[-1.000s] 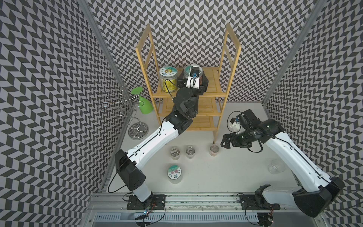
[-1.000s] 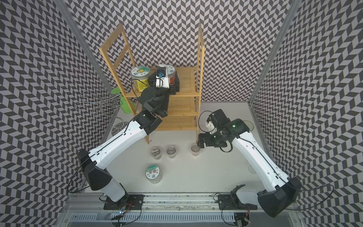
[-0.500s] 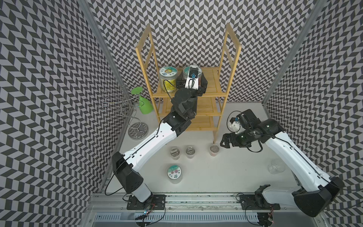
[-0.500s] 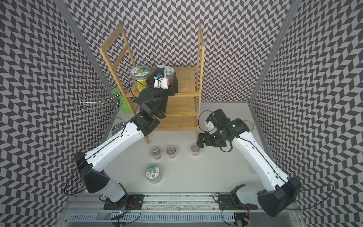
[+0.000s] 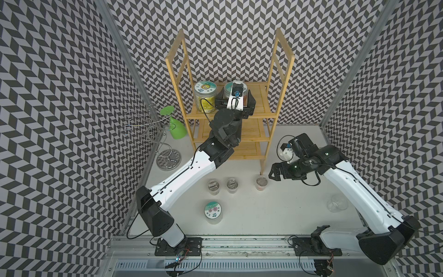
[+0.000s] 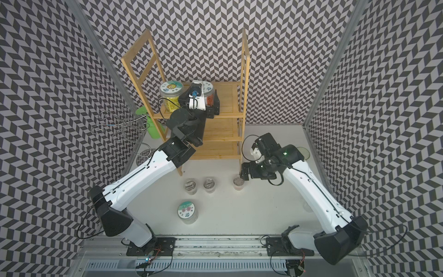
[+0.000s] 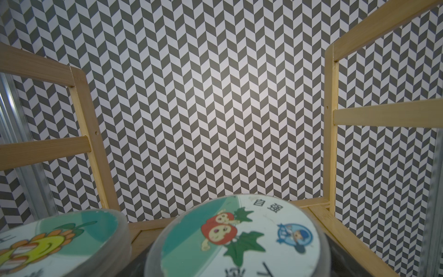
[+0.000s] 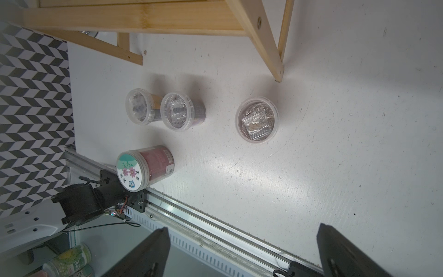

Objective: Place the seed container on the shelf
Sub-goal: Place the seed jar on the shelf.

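The seed container [image 5: 228, 88] [image 6: 208, 86], a clear jar with a red label and a cartoon lid [image 7: 239, 239], stands on the top tier of the bamboo shelf [image 5: 261, 100] [image 6: 227, 100] [image 7: 321, 213]. It is next to a yellow-labelled jar [image 5: 203, 96] [image 6: 170, 96] [image 7: 48, 242]. My left gripper [image 5: 235, 98] [image 6: 200, 100] [image 7: 237, 261] is open. Its jaws stand apart on either side of the container. My right gripper [image 5: 275, 171] [image 6: 244, 171] [image 8: 242, 254] hangs open and empty low over the table, beside the shelf's front right leg [image 8: 275, 67].
Three small clear jars [image 5: 213, 187] [image 5: 232, 185] [image 5: 261, 183] stand on the table in front of the shelf, the last just left of my right gripper. A flower-lidded jar [image 5: 212, 212] [image 8: 143, 167] is nearer. A green cup [image 5: 176, 127], a wire stand [image 5: 143, 124] and a clear cup [image 5: 336, 203] flank them.
The left gripper's jaws have spread wider around the seed container, which stays on the top tier. The right arm has not moved.
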Available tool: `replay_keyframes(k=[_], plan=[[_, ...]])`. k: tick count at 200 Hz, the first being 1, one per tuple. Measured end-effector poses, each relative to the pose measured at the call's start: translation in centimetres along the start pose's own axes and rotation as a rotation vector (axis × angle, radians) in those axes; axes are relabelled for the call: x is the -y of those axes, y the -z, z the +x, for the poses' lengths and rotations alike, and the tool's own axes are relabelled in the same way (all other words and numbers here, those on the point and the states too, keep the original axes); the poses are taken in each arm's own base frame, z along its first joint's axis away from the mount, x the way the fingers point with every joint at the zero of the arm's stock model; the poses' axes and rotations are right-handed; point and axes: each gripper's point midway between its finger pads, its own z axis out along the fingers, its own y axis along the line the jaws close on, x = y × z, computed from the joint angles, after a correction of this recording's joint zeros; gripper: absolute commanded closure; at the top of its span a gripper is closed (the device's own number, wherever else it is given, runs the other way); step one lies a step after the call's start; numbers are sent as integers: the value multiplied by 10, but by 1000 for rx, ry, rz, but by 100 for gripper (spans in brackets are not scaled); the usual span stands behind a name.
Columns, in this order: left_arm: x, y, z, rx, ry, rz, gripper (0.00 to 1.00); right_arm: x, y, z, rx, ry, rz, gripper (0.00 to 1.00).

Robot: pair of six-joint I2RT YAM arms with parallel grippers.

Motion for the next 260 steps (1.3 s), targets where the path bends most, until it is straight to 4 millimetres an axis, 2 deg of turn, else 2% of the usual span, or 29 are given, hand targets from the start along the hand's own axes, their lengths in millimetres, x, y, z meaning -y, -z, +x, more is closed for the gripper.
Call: replay_keyframes(k=[31, 260], plan=[[-3, 4, -1, -3, 0, -6, 0, 0, 0, 0, 0, 0, 0, 0], [-10, 31, -3, -27, 5, -13, 0, -1, 0, 0, -1, 6, -4, 0]])
